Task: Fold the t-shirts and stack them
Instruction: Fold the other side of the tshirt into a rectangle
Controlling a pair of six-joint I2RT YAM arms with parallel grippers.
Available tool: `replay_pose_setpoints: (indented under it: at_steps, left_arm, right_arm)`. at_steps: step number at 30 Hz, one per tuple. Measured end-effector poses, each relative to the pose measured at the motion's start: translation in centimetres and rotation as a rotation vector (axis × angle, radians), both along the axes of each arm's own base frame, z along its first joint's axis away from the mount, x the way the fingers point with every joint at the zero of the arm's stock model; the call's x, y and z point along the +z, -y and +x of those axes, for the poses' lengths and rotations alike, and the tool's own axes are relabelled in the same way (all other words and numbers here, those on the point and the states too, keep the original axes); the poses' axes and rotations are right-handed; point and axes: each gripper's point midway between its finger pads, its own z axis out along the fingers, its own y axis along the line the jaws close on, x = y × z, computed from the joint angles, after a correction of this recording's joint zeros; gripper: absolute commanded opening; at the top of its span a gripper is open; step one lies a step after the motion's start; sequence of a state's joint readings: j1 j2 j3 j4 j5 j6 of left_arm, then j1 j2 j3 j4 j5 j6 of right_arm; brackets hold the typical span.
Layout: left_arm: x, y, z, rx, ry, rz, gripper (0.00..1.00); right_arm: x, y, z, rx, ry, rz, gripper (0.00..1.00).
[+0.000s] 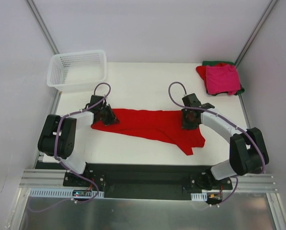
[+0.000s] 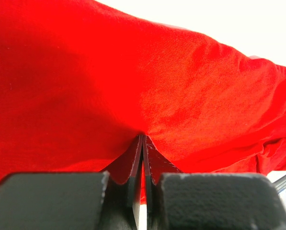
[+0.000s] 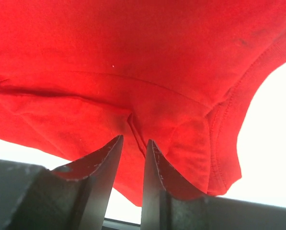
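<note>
Red cloth is pinched at the tips of the left gripper (image 2: 143,140), whose jaws are pressed tight together on the left end of the bright red t-shirt (image 1: 147,125). The right gripper (image 3: 133,140) has its jaws a little parted. A small raised fold of the shirt sits just beyond its tips, and it is hard to tell whether the gripper touches it.

From above, the shirt lies mid-table (image 1: 133,84), drawn into a long band between the two grippers. Its long axis runs left to right, and its right end sags to a point toward the near edge.

Only the top view shows the rest: a magenta-pink shirt (image 1: 223,79) stacked on a red shirt (image 1: 200,72) and a dark green shirt (image 1: 214,63) at the far right corner, and a white mesh basket (image 1: 78,71) at the far left. Only the right wrist view shows the stitched hem along the shirt's right edge.
</note>
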State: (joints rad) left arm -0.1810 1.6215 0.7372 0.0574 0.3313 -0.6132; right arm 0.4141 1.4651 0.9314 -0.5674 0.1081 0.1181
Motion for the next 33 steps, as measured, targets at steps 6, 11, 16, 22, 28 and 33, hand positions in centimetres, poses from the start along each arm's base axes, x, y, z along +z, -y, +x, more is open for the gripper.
replay_pose_setpoints:
  at_steps: [6, 11, 16, 22, 28, 33]
  left_arm:
    - [0.0, 0.0, 0.0, 0.0, 0.0, -0.001, 0.0]
    - [0.0, 0.0, 0.0, 0.0, 0.0, -0.001, 0.0]
    - [0.0, 0.0, 0.0, -0.001, 0.0, -0.001, 0.0]
    - [0.0, 0.1, 0.0, -0.002, 0.0, -0.003, 0.0]
    - [0.1, 0.1, 0.0, -0.003, 0.001, -0.005, 0.0]
    - [0.1, 0.1, 0.0, -0.004, 0.001, -0.006, 0.0]
  right_arm:
    - [-1.1, -0.3, 0.2, 0.004, -0.024, 0.001, 0.3]
    - [-1.7, -0.5, 0.6, 0.006, -0.032, -0.001, 0.17]
    - [-1.5, -0.9, 1.1, 0.014, -0.024, 0.013, 0.01]
    - [-1.5, -1.3, 1.0, 0.021, -0.026, 0.031, 0.01]
    - [0.3, -1.5, 0.6, 0.03, 0.002, 0.066, 0.01]
    - [2.8, -1.5, -0.1, 0.039, 0.049, 0.102, 0.01]
